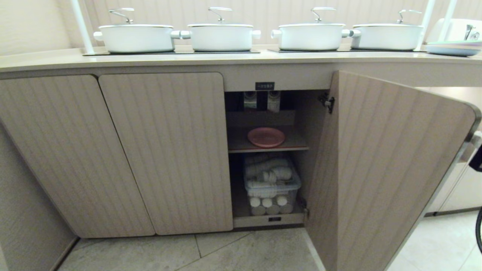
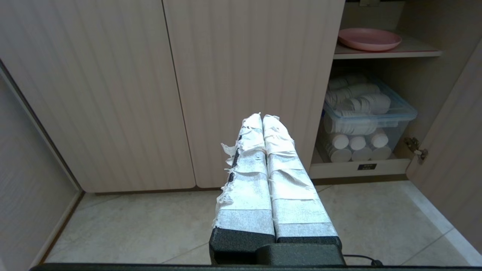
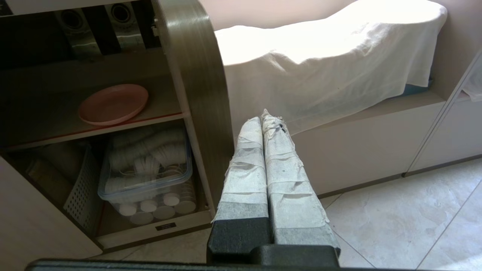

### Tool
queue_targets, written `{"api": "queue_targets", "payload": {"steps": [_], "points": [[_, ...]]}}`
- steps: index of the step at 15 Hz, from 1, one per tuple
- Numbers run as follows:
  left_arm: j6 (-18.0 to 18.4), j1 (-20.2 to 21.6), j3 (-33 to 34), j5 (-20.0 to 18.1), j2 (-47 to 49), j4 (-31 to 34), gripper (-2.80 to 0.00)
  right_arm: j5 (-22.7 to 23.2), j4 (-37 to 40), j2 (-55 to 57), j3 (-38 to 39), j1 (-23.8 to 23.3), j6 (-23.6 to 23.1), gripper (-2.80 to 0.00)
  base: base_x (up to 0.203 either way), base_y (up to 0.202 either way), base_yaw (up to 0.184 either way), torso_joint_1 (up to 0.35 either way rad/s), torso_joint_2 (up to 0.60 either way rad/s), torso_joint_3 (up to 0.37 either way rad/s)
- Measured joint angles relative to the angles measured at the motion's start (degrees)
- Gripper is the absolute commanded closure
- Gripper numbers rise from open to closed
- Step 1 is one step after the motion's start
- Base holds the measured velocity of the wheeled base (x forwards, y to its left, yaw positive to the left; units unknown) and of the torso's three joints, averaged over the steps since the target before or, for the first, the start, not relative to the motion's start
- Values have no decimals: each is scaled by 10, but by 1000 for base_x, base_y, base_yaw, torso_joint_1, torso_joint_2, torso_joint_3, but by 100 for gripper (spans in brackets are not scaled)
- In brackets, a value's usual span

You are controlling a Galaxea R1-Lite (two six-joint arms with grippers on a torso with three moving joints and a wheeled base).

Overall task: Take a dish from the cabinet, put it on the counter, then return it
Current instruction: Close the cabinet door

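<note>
The pink dish (image 1: 266, 137) lies flat on the inner shelf of the cabinet (image 1: 241, 146), whose fluted door (image 1: 388, 169) stands swung open to the right. The dish also shows in the left wrist view (image 2: 369, 39) and the right wrist view (image 3: 113, 104). The cream counter (image 1: 241, 58) runs above the doors. My right gripper (image 3: 266, 117) is shut and empty, low in front of the open door's edge, to the right of the opening. My left gripper (image 2: 262, 117) is shut and empty, low before the closed middle door. Only the right gripper's fingers show in the head view, at its far right edge.
Several white lidded pots (image 1: 220, 35) stand on black hob panels on the counter, with stacked pale plates (image 1: 452, 48) at its right end. A clear bin of paper cups (image 1: 272, 186) fills the cabinet's lower space. A white cloth (image 3: 331, 64) covers a bench right of the door.
</note>
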Motion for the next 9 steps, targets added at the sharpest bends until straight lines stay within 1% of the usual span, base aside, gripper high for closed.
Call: {"api": "queue_targets", "payload": {"steps": [6,9], "points": [[0,0,0,0,0,0,0,0,-6,45,-17,1,2,0,0,0,0,0,0,0],[0,0,0,0,0,0,0,-1,-40,68,-15,15,5,0,0,0,0,0,0,0]]}}
